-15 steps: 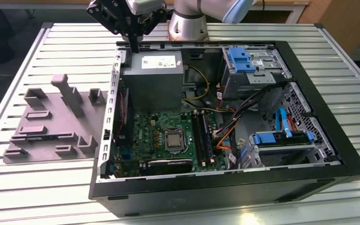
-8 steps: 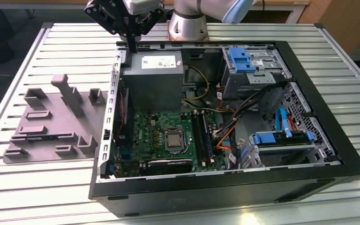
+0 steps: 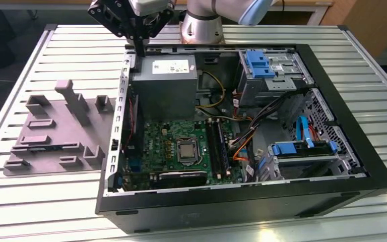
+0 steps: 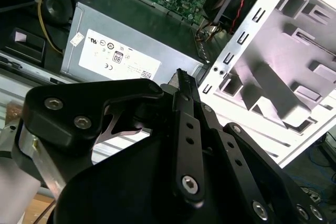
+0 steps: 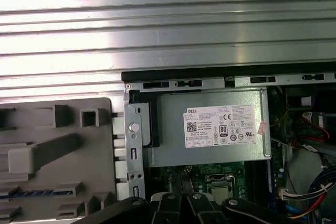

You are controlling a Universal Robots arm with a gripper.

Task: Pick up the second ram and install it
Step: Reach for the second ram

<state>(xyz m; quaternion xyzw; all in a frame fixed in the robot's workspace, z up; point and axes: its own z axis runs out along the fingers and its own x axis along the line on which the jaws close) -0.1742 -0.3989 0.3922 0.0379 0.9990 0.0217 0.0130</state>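
Note:
The second ram (image 3: pixel 49 147) is a thin bluish strip lying in a groove of the grey moulded tray (image 3: pixel 46 121), at the exterior view's left of the open computer case. The first wrist view shows the same strip (image 5: pixel 31 193) in the tray (image 5: pixel 58 150). My gripper (image 3: pixel 139 50) hangs high over the case's back corner, beside the power supply (image 3: pixel 163 80) and well away from the ram. Its black fingers (image 4: pixel 181 85) are pressed together with nothing between them. The long black motherboard slots (image 3: pixel 217 143) lie inside the case, right of the processor socket.
The black case (image 3: pixel 247 199) lies open on a slatted metal table (image 3: pixel 18 201). Inside are the green motherboard (image 3: pixel 156 143), blue drive brackets (image 3: pixel 257 63), and bundles of cables (image 3: pixel 247 136). The tray's raised blocks (image 3: pixel 72 98) stand next to the case wall.

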